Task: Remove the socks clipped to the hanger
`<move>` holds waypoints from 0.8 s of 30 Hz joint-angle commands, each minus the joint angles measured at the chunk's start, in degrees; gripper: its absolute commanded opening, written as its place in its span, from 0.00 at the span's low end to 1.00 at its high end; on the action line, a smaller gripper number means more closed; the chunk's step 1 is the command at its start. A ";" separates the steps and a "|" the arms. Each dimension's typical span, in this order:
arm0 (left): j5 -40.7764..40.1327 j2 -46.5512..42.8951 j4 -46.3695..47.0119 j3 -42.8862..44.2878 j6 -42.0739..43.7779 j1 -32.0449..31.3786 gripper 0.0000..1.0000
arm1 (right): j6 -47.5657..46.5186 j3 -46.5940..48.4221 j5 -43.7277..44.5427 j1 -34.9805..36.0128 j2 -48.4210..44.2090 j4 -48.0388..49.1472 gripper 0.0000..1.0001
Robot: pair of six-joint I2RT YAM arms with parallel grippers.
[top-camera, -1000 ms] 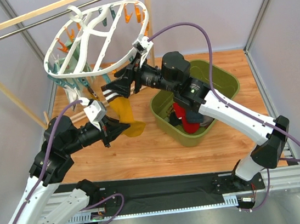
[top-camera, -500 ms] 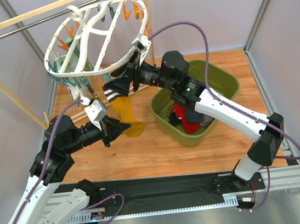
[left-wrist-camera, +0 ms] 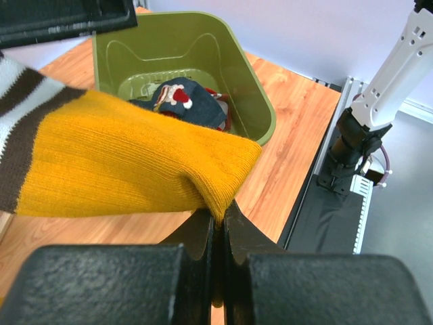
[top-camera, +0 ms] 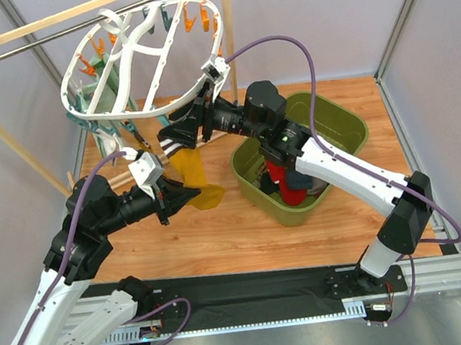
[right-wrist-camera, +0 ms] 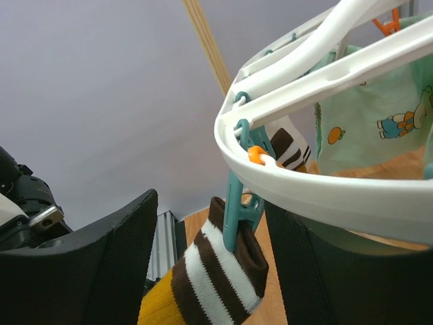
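The white oval hanger [top-camera: 139, 42] hangs tilted from the rail, and its rim [right-wrist-camera: 325, 193] crosses the right wrist view. A teal clip [right-wrist-camera: 238, 210] pinches the brown-and-white striped cuff of a mustard sock [top-camera: 192, 173] [right-wrist-camera: 223, 284]. My right gripper [top-camera: 176, 133] [right-wrist-camera: 216, 223] is open, its fingers on either side of that clip and cuff. My left gripper [top-camera: 193, 196] [left-wrist-camera: 218, 217] is shut on the sock's yellow toe [left-wrist-camera: 115, 162], which is stretched out sideways. A mint printed sock [right-wrist-camera: 379, 122] and another striped sock [right-wrist-camera: 287, 145] hang further along the frame.
An olive green bin [top-camera: 343, 123] [left-wrist-camera: 250, 88] stands on the wooden table right of the sock, with a red sock [top-camera: 280, 174] and a dark one [left-wrist-camera: 183, 98] inside. The wood-and-metal rail [top-camera: 66, 20] carries the hanger. Orange clips [top-camera: 193, 20] dangle at the far rim.
The hanger has swung up and to the left, and my right gripper has followed it slightly. The left arm and the held toe have stayed put.
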 commanded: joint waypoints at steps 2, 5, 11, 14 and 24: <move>1.12 0.12 0.81 1.96 1.72 0.07 0.00 | 2.51 -2.46 1.83 -0.02 -1.91 3.93 0.64; 1.03 0.38 0.72 2.31 1.81 0.07 0.00 | 4.89 -4.92 2.27 -0.11 -3.05 6.65 0.63; 1.38 0.64 0.72 2.66 1.55 -0.02 0.00 | 6.56 -6.16 1.84 -0.11 -3.59 9.47 0.68; 1.91 0.56 0.72 2.75 1.37 0.07 0.00 | 7.61 -6.07 1.05 -0.11 -3.06 10.70 0.71; 2.09 -0.41 -0.08 2.23 3.30 0.07 0.00 | 13.68 -8.44 -1.24 -1.69 -2.97 16.32 0.77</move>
